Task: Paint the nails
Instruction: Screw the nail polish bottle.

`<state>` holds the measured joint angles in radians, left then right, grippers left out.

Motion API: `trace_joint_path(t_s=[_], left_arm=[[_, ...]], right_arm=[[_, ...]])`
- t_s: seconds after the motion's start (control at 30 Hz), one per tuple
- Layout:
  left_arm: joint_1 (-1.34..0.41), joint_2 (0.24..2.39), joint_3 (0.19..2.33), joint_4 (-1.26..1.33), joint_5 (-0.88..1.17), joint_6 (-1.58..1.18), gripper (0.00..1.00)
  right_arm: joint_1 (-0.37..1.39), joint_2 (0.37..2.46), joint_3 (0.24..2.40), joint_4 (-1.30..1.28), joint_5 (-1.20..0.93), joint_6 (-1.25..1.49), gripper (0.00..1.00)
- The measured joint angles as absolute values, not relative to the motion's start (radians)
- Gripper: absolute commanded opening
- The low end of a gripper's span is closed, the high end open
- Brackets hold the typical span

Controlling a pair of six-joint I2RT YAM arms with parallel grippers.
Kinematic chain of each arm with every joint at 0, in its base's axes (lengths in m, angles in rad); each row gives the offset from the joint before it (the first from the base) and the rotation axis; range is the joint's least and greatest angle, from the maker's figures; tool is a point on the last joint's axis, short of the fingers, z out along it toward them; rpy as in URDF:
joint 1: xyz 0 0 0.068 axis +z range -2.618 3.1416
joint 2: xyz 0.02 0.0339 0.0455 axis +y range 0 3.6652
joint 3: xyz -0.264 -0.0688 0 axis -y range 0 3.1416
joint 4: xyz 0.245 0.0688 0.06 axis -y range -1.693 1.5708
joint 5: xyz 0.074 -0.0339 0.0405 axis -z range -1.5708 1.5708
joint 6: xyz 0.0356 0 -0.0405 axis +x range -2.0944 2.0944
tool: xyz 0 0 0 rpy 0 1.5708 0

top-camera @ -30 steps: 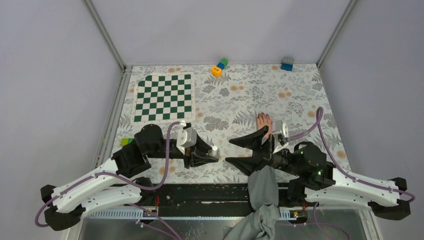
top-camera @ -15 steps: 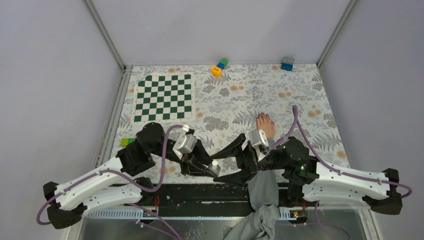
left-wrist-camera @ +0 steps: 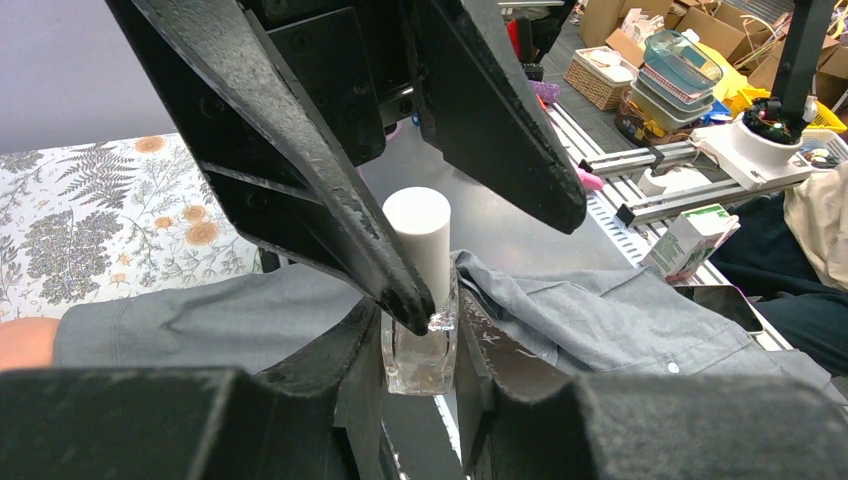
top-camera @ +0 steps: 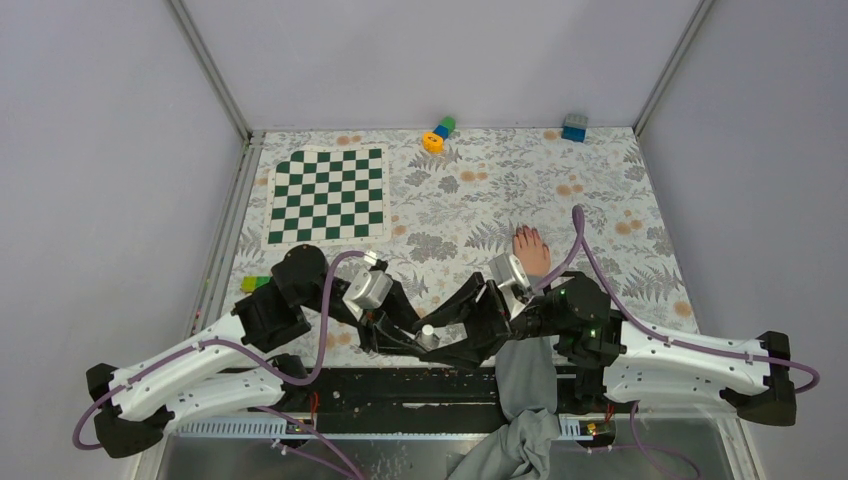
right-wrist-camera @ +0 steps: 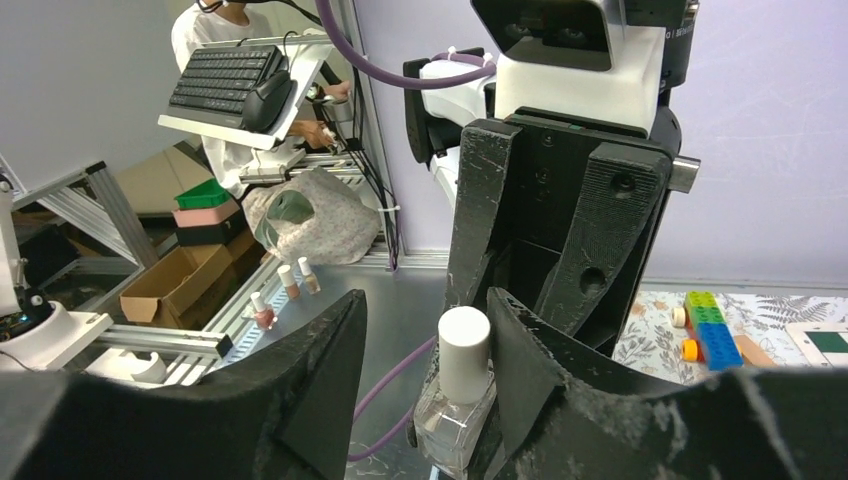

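Nails [top-camera: 524,235] can't be resolved in any view. Only their bare hand [top-camera: 531,252] is made out, laid flat on the floral table cover [top-camera: 600,190] w/ fingers pointed away from the arm bases.

Nearest, by the near table edge, a clear polish bottle [left-wrist-camera: 420,345] w/ a white cap [left-wrist-camera: 424,235] is clamped by its glass body btwn the fingers of the L gripper [left-wrist-camera: 420,352]. The R gripper [right-wrist-camera: 428,312] is set around the cap from the opposite side, jaws parted and straddling it. One finger is seen at or just touching the cap and the other stands off w/ a gap, so no grip on the cap is shown.

Just behind the R gripper, a grey sleeve [top-camera: 524,375] is passed under the R arm. The hand, and so the nails, is found beyond and to the right of the R gripper's fingertips, past its wrist cam. It is near but apart from them, and farther from the L gripper than from the R. In the L wrist view the sleeve is seen right behind the bottle, w/ a patch of skin at the frame's left edge.

Farther out, a checkerboard mat [top-camera: 327,195] is laid beyond the L gripper, to its left. At the far edge are a small stack of coloured toy blocks [top-camera: 438,133] & a blue block [top-camera: 574,126].
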<state>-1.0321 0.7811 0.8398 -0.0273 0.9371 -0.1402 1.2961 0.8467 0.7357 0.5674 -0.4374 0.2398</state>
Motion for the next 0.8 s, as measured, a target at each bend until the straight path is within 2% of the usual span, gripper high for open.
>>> trace_joint_path(t_s=[0.2, 0.33, 0.57, 0.8], left_arm=[[-1.032, 0.781, 0.840, -0.027, 0.937, -0.140, 0.00], [-1.035, 0.781, 0.840, -0.027, 0.944, -0.140, 0.00], [-1.039, 0.764, 0.821, -0.023, 0.923, -0.151, 0.00], [-1.040, 0.720, 0.798, -0.051, 0.807, -0.146, 0.00]], right_arm=[[1.296, 0.850, 0.736, 0.566, -0.439, 0.257, 0.43], [1.295, 0.850, 0.736, 0.559, -0.426, 0.258, 0.25], [1.295, 0.851, 0.736, 0.538, -0.397, 0.253, 0.01], [1.294, 0.851, 0.736, 0.508, -0.324, 0.251, 0.00]])
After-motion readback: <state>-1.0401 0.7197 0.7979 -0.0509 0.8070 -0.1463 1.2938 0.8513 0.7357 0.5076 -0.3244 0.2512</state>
